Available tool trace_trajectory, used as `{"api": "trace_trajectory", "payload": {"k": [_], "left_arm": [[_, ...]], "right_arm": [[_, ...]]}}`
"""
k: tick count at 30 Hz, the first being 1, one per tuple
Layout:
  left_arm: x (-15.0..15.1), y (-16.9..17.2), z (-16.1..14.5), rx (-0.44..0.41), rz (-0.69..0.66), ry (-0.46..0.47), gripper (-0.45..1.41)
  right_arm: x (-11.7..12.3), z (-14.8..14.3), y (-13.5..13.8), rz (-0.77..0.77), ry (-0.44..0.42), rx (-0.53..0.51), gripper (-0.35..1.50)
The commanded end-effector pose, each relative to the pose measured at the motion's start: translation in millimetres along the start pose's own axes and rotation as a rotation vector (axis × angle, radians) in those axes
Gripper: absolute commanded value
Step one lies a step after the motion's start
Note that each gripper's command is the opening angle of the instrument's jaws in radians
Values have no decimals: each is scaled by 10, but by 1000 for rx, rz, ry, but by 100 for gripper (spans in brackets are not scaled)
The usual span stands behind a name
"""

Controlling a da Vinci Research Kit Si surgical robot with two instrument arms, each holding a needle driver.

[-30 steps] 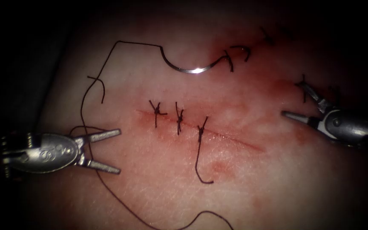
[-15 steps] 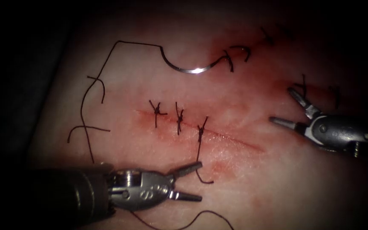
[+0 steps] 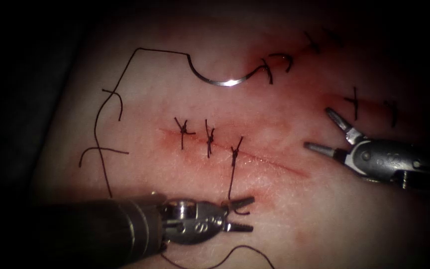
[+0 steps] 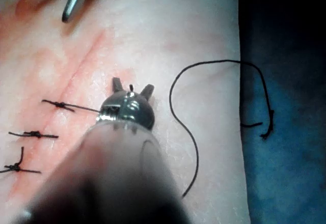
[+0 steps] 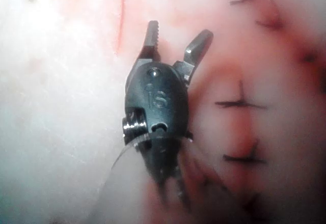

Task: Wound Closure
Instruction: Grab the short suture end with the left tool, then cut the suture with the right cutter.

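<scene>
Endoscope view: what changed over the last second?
The left tool swept from the far left to below the cut, its open jaws now around the long thread tail of the third stitch. The right tool, open and empty, crept left. Needle lies free on the tissue, unmoved.

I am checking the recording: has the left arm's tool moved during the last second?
Yes. The left tool has moved rightward and down the endoscope view, from left of the cut to the long thread tail below the third stitch, jaws open around it.

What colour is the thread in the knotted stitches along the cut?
Dark, nearly black thread, standing out on the pale pink tissue; clearest in the endoscope view.
</scene>
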Motion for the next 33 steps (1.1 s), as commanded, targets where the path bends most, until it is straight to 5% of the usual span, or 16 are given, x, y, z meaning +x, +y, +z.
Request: {"api": "trace_trajectory", "payload": {"k": [1,2,3,12,22,33], "left_arm": [[-3,2,9,-1,-5,1,-18],[-3,2,9,-1,-5,1,-18],[-4,2,8,-4,-10,0,-45],[-7,-11,-6,-50,-67,45,-45],[11,-25,-42,-29,-93,85,-45],[19,-30,-48,-19,-88,83,-45]], "right_arm": [[-5,6,-8,2,1,2,120],[-5,6,-8,2,1,2,120],[-5,5,-8,2,2,2,120],[-5,6,-20,-5,7,29,115],[14,28,-92,-54,82,203,125],[13,64,-124,-303,173,287,137]]}}
